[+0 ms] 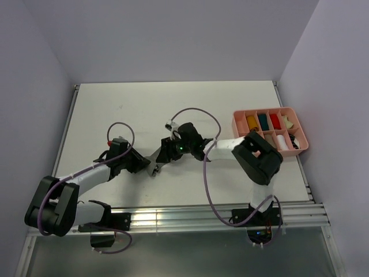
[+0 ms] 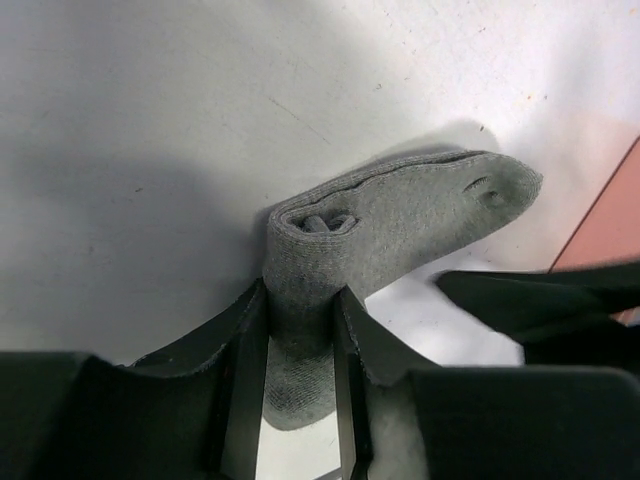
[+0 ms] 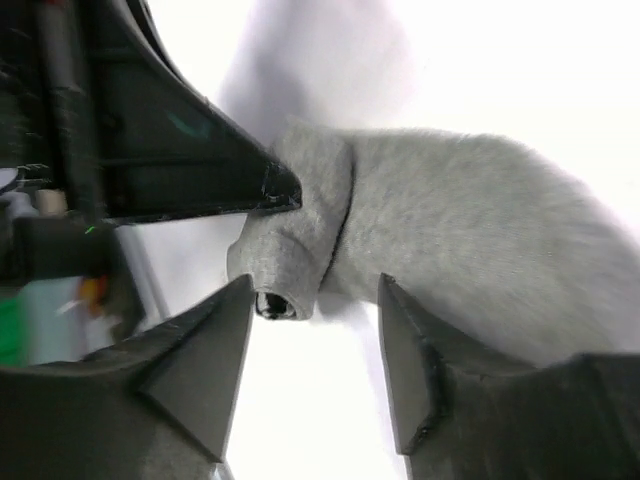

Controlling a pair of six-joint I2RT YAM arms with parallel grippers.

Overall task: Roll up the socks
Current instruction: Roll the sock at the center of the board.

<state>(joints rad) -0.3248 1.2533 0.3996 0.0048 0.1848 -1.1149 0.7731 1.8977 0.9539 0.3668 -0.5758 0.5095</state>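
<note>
A grey sock (image 2: pixel 420 215), partly rolled from one end, lies on the white table (image 1: pixel 173 109). My left gripper (image 2: pixel 303 300) is shut on the rolled part, the fabric pinched between both fingers, and the roll's open end (image 2: pixel 318 224) shows just beyond them. In the right wrist view the same grey sock (image 3: pixel 470 240) stretches off to the right, its rolled end (image 3: pixel 285 255) just ahead of my right gripper (image 3: pixel 315 300), which stands open with nothing between its fingers. From above, the left gripper (image 1: pixel 145 165) and right gripper (image 1: pixel 166 153) meet over the sock (image 1: pixel 154 169).
A pink divided tray (image 1: pixel 297 122) at the table's right edge holds several small rolled bundles, yellow, teal, red and white. Its corner (image 2: pixel 610 230) shows in the left wrist view. A left finger (image 3: pixel 200 170) sits close above the roll.
</note>
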